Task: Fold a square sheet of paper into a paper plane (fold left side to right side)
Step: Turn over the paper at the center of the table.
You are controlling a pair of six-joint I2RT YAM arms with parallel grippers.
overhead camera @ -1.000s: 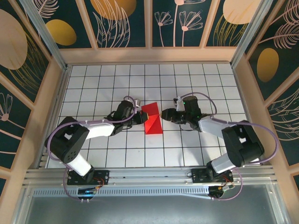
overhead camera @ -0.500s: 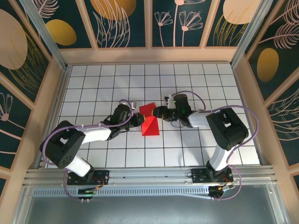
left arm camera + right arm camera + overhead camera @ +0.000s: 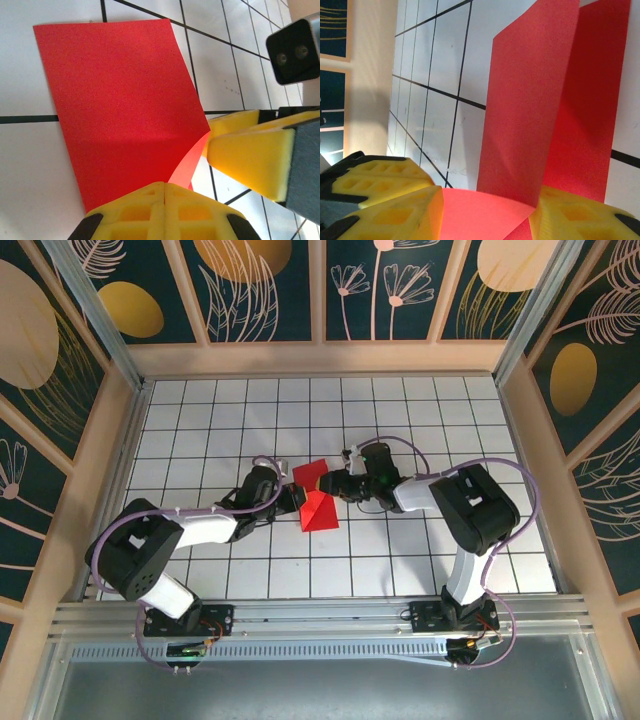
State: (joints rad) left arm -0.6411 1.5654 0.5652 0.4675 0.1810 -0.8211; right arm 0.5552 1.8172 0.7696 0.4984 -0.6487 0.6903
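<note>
In the left wrist view we lose the near edge of the paper (image 3: 120,100) behind the left gripper (image 3: 165,186); in the right wrist view the picture's top cuts off its far end.

The square sheet of paper (image 3: 318,508) lies on the table (image 3: 400,560), between the left gripper (image 3: 295,498) and the right gripper (image 3: 336,486).
</note>
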